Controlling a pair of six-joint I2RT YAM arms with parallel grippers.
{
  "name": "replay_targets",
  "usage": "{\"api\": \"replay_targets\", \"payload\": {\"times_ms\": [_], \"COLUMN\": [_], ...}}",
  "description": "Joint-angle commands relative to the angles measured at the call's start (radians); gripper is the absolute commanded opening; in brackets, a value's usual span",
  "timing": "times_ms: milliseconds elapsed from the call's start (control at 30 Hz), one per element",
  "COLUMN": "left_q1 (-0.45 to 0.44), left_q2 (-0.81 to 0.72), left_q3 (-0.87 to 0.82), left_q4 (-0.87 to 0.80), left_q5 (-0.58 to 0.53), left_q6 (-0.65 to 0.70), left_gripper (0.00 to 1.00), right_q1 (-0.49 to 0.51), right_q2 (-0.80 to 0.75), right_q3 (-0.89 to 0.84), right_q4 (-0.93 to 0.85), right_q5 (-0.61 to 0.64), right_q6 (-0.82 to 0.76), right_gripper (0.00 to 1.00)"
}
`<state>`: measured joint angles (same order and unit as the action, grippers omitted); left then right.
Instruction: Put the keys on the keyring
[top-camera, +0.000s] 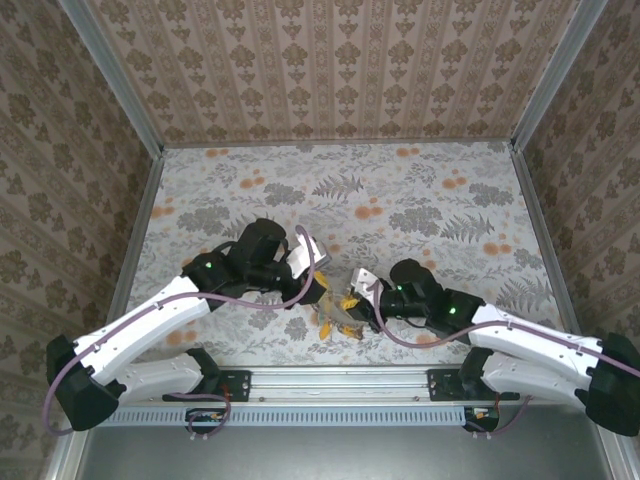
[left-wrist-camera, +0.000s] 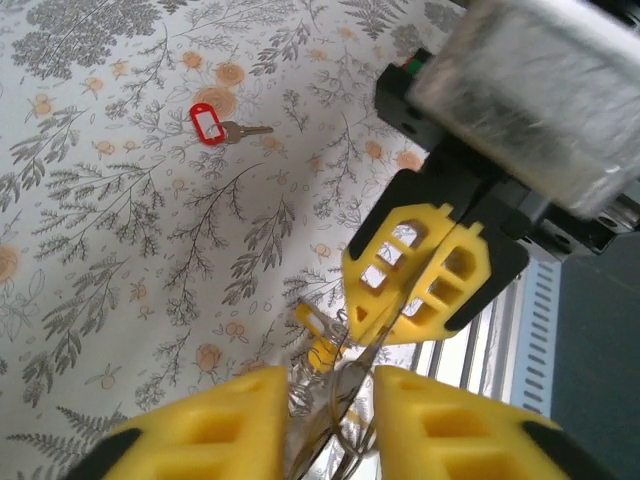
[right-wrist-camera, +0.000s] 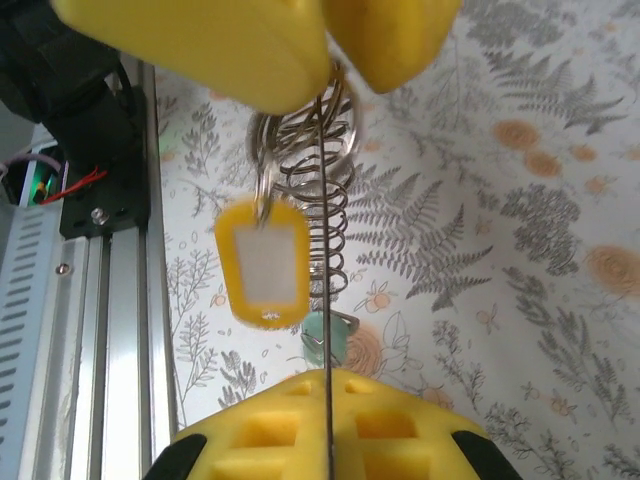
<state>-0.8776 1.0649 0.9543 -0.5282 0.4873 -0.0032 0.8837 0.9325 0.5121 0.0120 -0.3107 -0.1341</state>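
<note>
The keyring (right-wrist-camera: 328, 150) is a thin dark wire loop held above the flowered table between both grippers. My right gripper (right-wrist-camera: 328, 385) is shut on the wire, seen also from the left wrist as closed yellow fingers (left-wrist-camera: 440, 265). My left gripper (left-wrist-camera: 330, 400) has its jaws parted, with the keyring (left-wrist-camera: 345, 390) running through the gap. A yellow-headed key (right-wrist-camera: 262, 262) hangs on the ring beside a metal spiral (right-wrist-camera: 325, 205). A teal key (right-wrist-camera: 322, 340) hangs at the lower end of the spiral. A red key (left-wrist-camera: 210, 125) lies alone farther out. From above, both grippers meet over the yellow keys (top-camera: 338, 322).
The aluminium rail (top-camera: 340, 382) with both arm bases runs along the near edge, close behind the grippers (right-wrist-camera: 110, 300). Patterned walls (top-camera: 330, 70) close in the table on three sides. The far half of the table (top-camera: 400, 200) is bare cloth.
</note>
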Motion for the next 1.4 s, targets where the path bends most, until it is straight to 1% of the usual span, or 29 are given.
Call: {"api": "replay_targets", "payload": {"times_ms": [0, 67, 167, 300, 533, 867, 1367], "left_q1": [0.048, 0.084, 0.104, 0.088, 0.048, 0.031, 0.028], "left_q2": [-0.055, -0.094, -0.125, -0.116, -0.119, -0.088, -0.102], "left_q3": [-0.005, -0.023, -0.04, -0.036, -0.045, -0.088, -0.085], "left_q4": [0.03, 0.04, 0.044, 0.033, 0.024, 0.132, 0.183], "left_q5": [0.053, 0.07, 0.075, 0.076, 0.054, 0.076, 0.117], "left_q6": [-0.061, -0.086, -0.106, -0.115, -0.132, -0.182, -0.228], "left_gripper": [0.4, 0.39, 0.34, 0.21, 0.11, 0.09, 0.08], "right_q1": [-0.003, -0.004, -0.005, -0.004, -0.005, -0.005, -0.005], "right_q2": [-0.06, -0.077, -0.083, -0.084, -0.099, -0.095, -0.091], "right_q3": [-0.036, -0.055, -0.073, -0.098, -0.127, -0.139, -0.15], "right_q4": [0.121, 0.142, 0.17, 0.224, 0.289, 0.346, 0.362], "right_q5": [0.028, 0.03, 0.036, 0.059, 0.087, 0.076, 0.088], "right_q6": [0.005, 0.013, 0.031, 0.064, 0.096, 0.115, 0.114], "right_gripper": [0.0, 0.0, 0.0, 0.0, 0.0, 0.0, 0.0]}}
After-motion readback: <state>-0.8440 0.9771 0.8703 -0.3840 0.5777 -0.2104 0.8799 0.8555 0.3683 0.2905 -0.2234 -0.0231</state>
